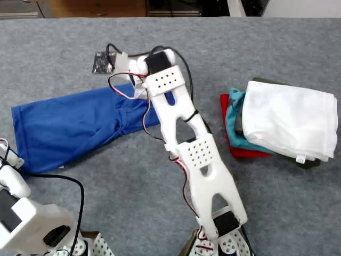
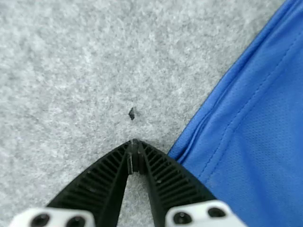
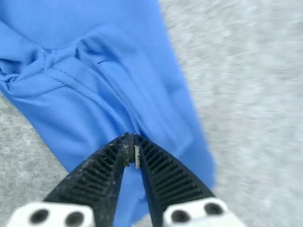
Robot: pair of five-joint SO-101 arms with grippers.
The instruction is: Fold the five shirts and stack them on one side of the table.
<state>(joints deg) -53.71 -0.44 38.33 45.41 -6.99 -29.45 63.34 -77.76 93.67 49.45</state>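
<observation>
A blue shirt, folded into a long strip, lies across the left half of the grey table. My right arm stretches out over the strip's right end. The right gripper is shut just above the blue shirt, near a bunched seam, and I see no cloth between its fingers. At the near left, my left gripper is shut and empty on the bare table, right beside a corner of the blue shirt. A stack of folded shirts sits at the right, white on top.
Under the white shirt in the stack lie a teal shirt, a red shirt and a dark one. The left arm's base fills the near left corner. Grey table stretches open at the back and in the middle front.
</observation>
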